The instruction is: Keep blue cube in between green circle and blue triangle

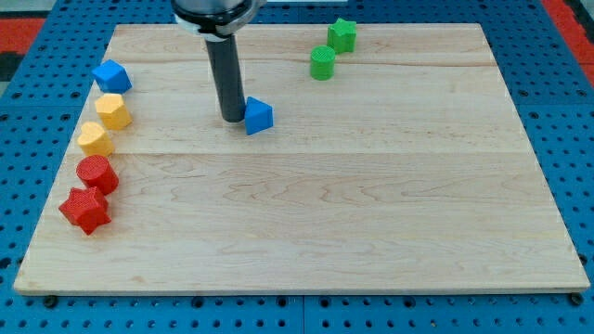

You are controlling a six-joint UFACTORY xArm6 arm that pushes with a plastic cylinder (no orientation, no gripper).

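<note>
Blue triangle (pixel 258 116) touching my tip (pixel 231 120)

No text, label, brand, number or sign can be read anywhere: not on the wooden worktop (pixel 371 213), the coloured blocks, the dark rod, or the blue pegboard around the worktop.

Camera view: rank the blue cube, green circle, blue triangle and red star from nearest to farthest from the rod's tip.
Measured from my tip:
1. Blue triangle, right beside it, on the view's right.
2. Green circle, toward the top right.
3. Blue cube, far left.
4. Red star, bottom left.
</note>
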